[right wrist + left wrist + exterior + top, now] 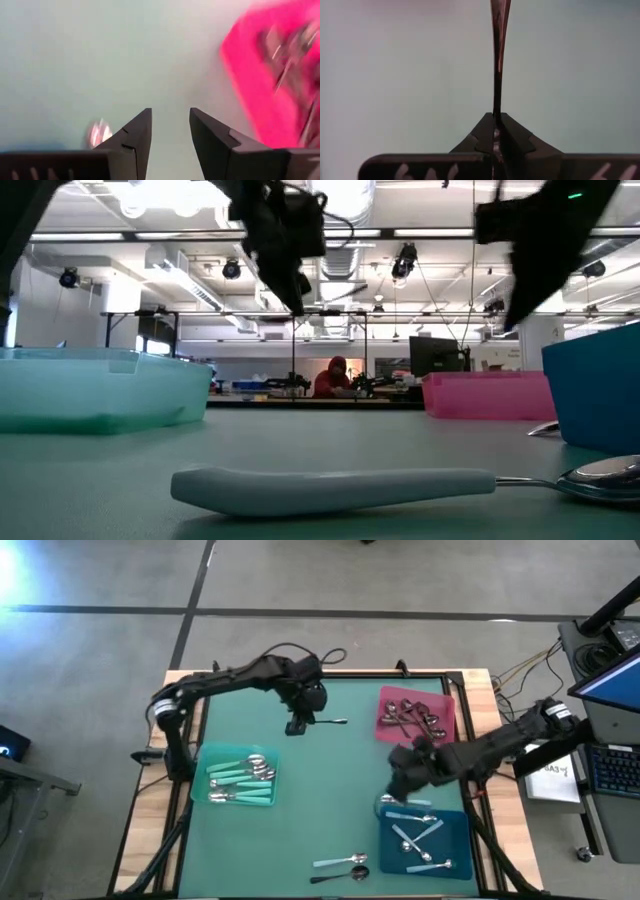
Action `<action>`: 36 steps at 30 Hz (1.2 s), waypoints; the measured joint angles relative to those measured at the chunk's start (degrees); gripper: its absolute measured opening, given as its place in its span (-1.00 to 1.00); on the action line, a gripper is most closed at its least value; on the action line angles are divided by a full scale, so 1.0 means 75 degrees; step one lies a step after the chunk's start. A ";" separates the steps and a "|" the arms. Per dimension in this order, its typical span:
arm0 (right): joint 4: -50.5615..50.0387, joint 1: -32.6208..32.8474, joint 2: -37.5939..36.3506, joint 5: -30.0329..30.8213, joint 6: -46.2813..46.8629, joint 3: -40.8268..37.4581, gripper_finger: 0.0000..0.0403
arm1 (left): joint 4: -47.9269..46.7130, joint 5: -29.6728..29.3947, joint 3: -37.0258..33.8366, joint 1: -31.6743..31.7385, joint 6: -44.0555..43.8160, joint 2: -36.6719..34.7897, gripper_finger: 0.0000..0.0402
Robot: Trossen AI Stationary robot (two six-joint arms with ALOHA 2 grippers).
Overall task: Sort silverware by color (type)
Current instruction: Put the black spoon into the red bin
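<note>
Left gripper (305,722) lifts a dark spoon (330,722) — jaws clenched on its handle.
Above the tabletop (330,790), near the pink tray (445,700); right gripper (398,780) hovers, jaws released.

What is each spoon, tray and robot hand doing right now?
left gripper: shut on a dark spoon, above the table
dark spoon: held up by its handle
right gripper: open, empty
pink tray: holds dark spoons
teal tray: holds teal-handled spoons
blue tray: holds pale blue spoons
pale blue spoon: loose on the table
second dark spoon: loose beside it
</note>
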 joint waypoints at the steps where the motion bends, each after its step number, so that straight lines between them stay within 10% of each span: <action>1: 0.0357 -0.0272 0.0000 0.0168 -0.0373 0.0000 -0.39 | -0.0058 -0.0013 -0.0047 -0.0093 -0.0189 -0.0199 -1.00; 11: 0.6269 -0.2235 -0.0003 -0.2887 -0.4036 -0.0684 -0.39 | 0.1485 -0.1438 -0.2315 -0.1543 -0.3330 -0.2693 -1.00; 18: 0.8152 -0.2680 -0.0003 -0.3078 -0.4386 -0.0968 -0.39 | 0.6564 -0.3286 -0.5196 -0.2419 -0.4505 -0.4008 -1.00; 27: 0.9365 -0.2679 -0.0003 -0.3028 -0.4298 -0.0976 -0.39 | 1.2916 -0.3895 -0.7527 -0.2498 -0.5900 -0.3334 -1.00; 36: 0.9496 -0.2679 -0.0003 -0.2683 -0.4033 -0.0976 -0.34 | 1.4115 -0.4742 -0.7118 -0.2806 -0.6059 -0.1822 -1.00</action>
